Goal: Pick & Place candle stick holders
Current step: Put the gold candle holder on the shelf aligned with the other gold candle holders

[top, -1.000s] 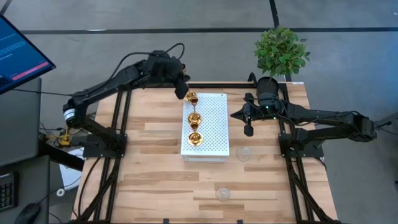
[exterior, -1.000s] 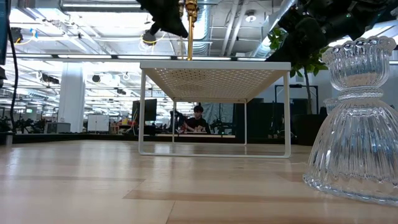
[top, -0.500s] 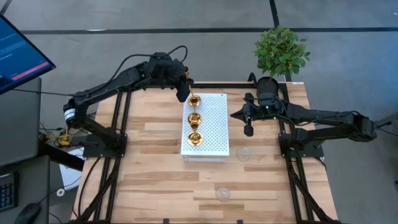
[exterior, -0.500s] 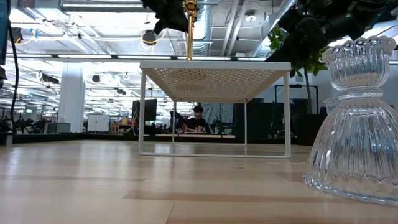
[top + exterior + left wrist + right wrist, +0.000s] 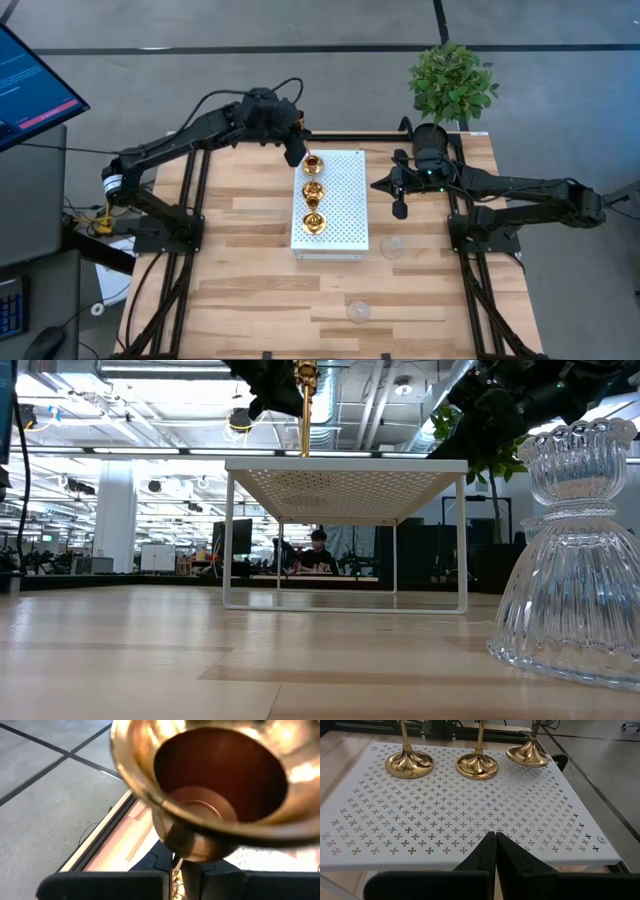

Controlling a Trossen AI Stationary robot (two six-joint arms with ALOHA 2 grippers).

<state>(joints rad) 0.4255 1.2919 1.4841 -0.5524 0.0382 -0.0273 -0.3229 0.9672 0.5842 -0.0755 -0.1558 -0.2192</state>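
1. Your left gripper (image 5: 297, 152) is clamped on the third gold holder (image 5: 312, 163), its stem upright over the white rack (image 5: 342, 200) at 12 o'clock.
2. Its base (image 5: 527, 754) looks just clear; lower straight down.
3. Your right gripper (image 5: 400, 209) waits pinched together at 3 o'clock.

Open-plan lab: exposed ceiling ducts (image 5: 150, 400).

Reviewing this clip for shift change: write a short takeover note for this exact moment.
Left tool: shut on the third gold holder, its base just above the white rack's far end.
Right tool: shut, empty, waiting beside the rack.
Done: two gold holders standing on the rack.
Left: set this one down; two glass holders remain on the table.
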